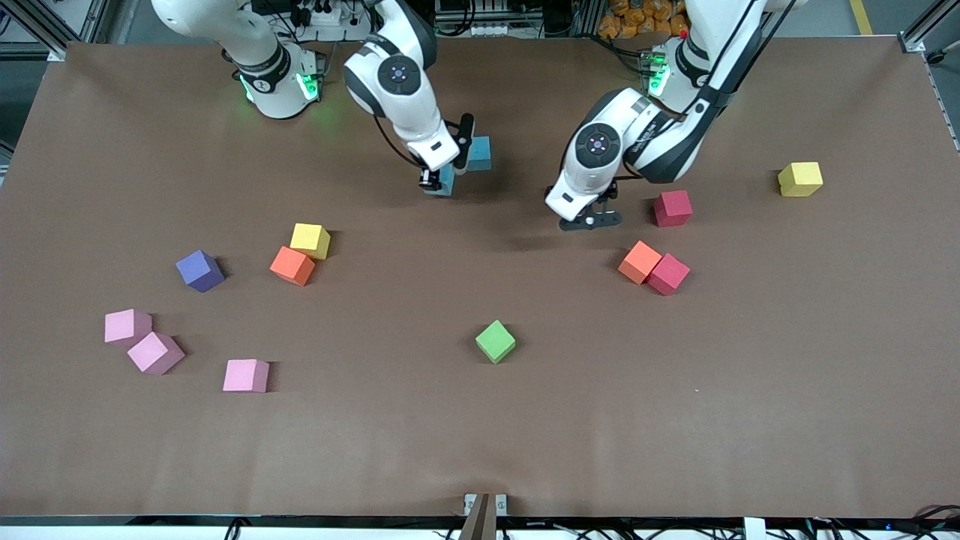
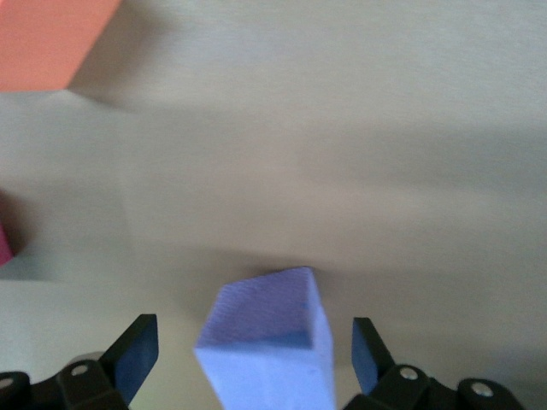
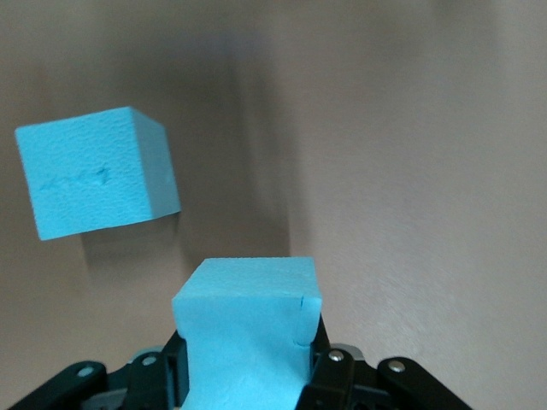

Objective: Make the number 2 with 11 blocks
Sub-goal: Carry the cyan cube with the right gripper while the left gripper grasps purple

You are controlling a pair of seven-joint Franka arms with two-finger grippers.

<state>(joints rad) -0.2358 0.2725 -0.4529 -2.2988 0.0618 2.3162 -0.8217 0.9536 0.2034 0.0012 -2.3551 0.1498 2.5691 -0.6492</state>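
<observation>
blocks in pink (image 1: 155,352): three lie on the table (image 1: 750,420) toward the right arm's end, two touching, the third near them and nearest the front camera.
purple block (image 1: 199,270): alone, farther from the front camera than the pink ones.
orange and yellow pair (image 1: 292,265): touching at a corner, the yellow one farther from the front camera.
right gripper (image 1: 439,180): clamped on a light blue block (image 3: 248,325), held by two flat side faces, low and just beside a second light blue block (image 1: 478,154). whether the held one touches the table cannot be told.
green block (image 1: 495,341): alone near the middle, well apart from the rest.
left gripper (image 1: 590,219): above the table, fingers (image 2: 137,350) spread apart over a pale purple block (image 2: 269,342) and not touching it. the front view hides this block under the wrist.
red and orange group (image 1: 639,262): orange and red touching, nearer to the front camera than a lone red block (image 1: 672,208) beside the left gripper.
yellow block (image 1: 799,179): alone toward the left arm's end.
handling: the cubes look like light, soft foam, likely to dent under a hard squeeze and to slide if nudged. best taken square across two parallel faces, near mid-height.
progress: no figure shows yet. the two light blue blocks lie close together, probably the start.
</observation>
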